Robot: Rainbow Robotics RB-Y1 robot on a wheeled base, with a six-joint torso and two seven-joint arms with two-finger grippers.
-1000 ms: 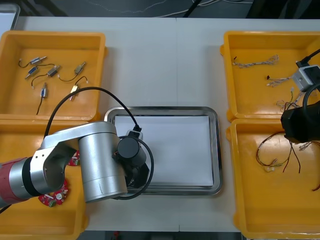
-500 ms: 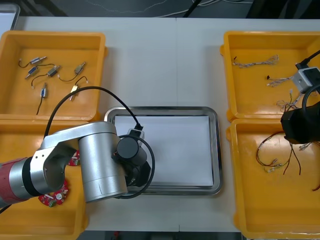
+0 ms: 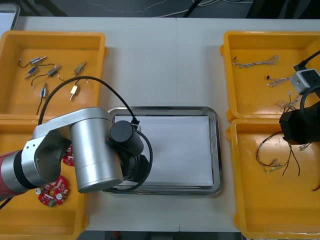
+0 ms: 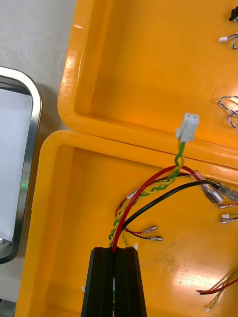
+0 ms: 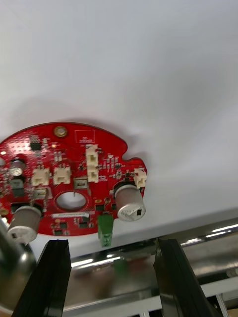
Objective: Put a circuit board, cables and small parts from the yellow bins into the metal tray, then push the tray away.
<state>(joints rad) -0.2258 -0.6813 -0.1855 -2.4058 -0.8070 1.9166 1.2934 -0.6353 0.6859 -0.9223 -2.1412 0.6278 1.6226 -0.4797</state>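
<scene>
Left gripper (image 5: 111, 245) gapes wide and empty; one red circuit board (image 5: 74, 178) lies flat just beyond its two fingers, on the white inside of the metal tray (image 5: 198, 225). Right gripper (image 4: 116, 255) is pinched on three cables (image 4: 115, 235) (red, black, green-yellow twisted) over one yellow bin (image 4: 54, 208)

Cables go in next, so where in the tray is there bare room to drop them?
The metal tray is bare white from its middle to its right and far rims. Its near-left corner is crowded: the left claw stands open by the red circuit board. The right claw is shut on cables in the near right bin.
</scene>
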